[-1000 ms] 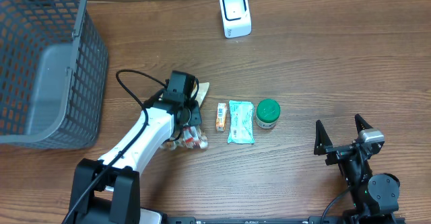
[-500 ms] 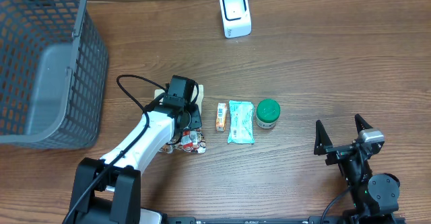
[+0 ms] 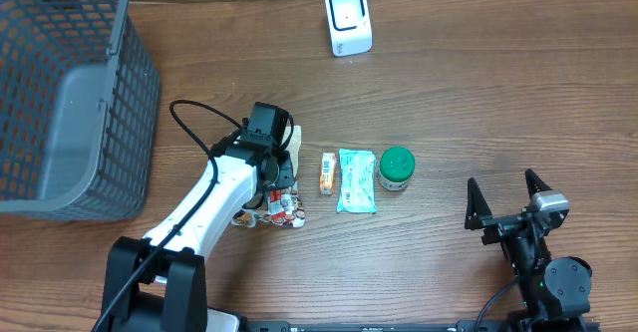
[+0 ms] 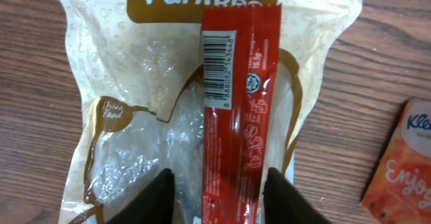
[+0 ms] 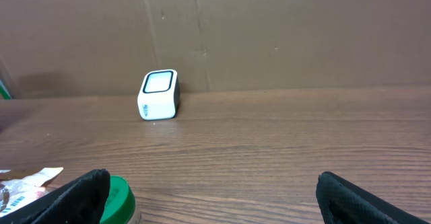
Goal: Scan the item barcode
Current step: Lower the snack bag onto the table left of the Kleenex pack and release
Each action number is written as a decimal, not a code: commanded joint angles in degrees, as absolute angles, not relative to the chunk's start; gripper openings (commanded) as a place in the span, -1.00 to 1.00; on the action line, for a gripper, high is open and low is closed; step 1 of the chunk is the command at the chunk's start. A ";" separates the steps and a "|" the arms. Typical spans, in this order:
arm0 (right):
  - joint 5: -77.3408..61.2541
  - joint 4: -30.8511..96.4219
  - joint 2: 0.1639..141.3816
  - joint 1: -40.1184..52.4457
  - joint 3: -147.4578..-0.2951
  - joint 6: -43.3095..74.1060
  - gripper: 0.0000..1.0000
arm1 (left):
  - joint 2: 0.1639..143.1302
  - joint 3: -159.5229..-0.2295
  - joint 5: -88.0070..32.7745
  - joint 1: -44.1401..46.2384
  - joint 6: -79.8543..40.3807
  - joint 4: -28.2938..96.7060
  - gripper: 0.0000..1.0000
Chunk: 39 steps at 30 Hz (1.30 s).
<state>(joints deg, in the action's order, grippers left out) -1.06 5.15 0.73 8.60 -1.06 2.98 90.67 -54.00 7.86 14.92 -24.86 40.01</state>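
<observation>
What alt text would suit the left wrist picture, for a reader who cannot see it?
A red sachet with its barcode facing up lies on a clear and beige food bag, between the parted fingers of the left pincer. The bag rests on a wooden table, and an orange packet shows at the right edge.

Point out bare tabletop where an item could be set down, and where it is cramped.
Bare tabletop lies between the white box-shaped scanner and the green-lidded jar, and widely between that jar and the open right gripper. Crowded: the left gripper over the clear snack pouch, close beside the small orange packet and teal tissue pack.
</observation>
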 commanded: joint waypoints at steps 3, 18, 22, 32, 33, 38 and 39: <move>-0.56 4.80 0.16 8.23 -0.45 2.94 1.00 | 90.65 -53.45 8.88 14.70 -24.03 40.12 -0.30; -0.56 4.80 0.16 8.23 -0.45 2.94 1.00 | 90.65 -51.77 10.94 14.68 -22.83 40.23 -0.58; -0.56 4.80 0.16 8.23 -0.47 2.94 1.00 | 90.65 -51.77 10.94 14.66 -20.60 40.27 -0.71; -0.56 4.80 0.16 8.23 -0.45 2.94 1.00 | 90.65 -51.77 10.85 14.66 -19.22 39.16 -0.87; -0.56 4.80 0.16 8.23 -0.47 2.94 1.00 | 90.65 -51.77 10.76 14.66 -19.22 39.11 -0.81; -0.56 4.80 0.16 8.23 -0.47 2.94 1.00 | 90.28 -53.98 10.74 14.57 -19.07 41.19 -0.46; -0.56 4.80 0.16 8.23 -0.47 2.94 1.00 | 89.93 -55.00 10.94 14.57 -19.16 41.82 -0.38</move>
<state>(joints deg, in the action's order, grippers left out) -1.08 5.17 0.73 8.60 -1.06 2.96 90.67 -52.58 9.78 14.92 -19.53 41.08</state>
